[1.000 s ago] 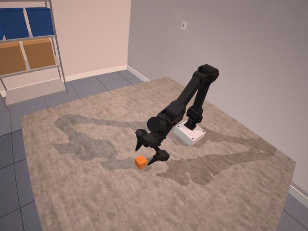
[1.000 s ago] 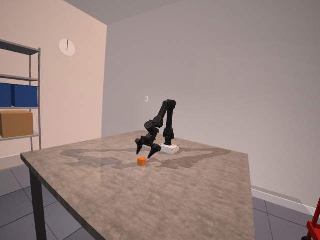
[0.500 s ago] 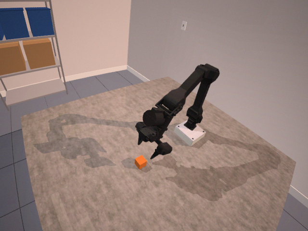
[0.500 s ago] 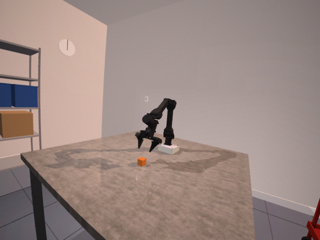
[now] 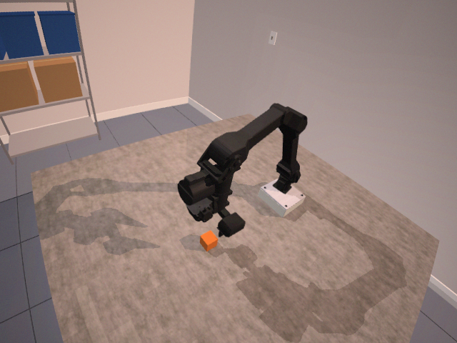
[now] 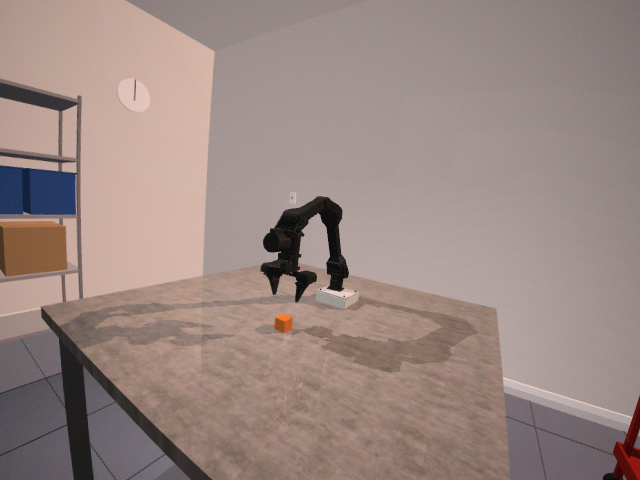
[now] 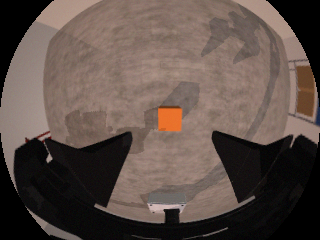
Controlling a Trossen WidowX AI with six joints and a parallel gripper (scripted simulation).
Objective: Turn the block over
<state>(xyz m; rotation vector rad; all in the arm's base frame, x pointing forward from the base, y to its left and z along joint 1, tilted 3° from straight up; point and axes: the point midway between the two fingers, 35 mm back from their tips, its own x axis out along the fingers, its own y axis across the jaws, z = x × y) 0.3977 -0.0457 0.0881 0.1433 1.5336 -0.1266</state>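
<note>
A small orange block [image 5: 208, 240] [image 6: 283, 322] [image 7: 170, 119] rests flat on the table [image 5: 111, 295] [image 6: 361, 413] [image 7: 134, 60], in front of the arm. Every face of it that shows is plain orange; I see no mark. My gripper [image 5: 213, 225] [image 6: 285, 294] [image 7: 172, 136] is open and empty. It points down and hangs well above the block, clear of it. In the wrist view the block lies between and just beyond the two dark fingers.
The arm's white base [image 5: 282, 199] [image 6: 337, 297] stands behind the block, towards the table's far edge. A metal shelf [image 5: 88, 92] [image 6: 79, 206] with blue and brown boxes stands off the table to the left. The table's front and left edges drop to the floor.
</note>
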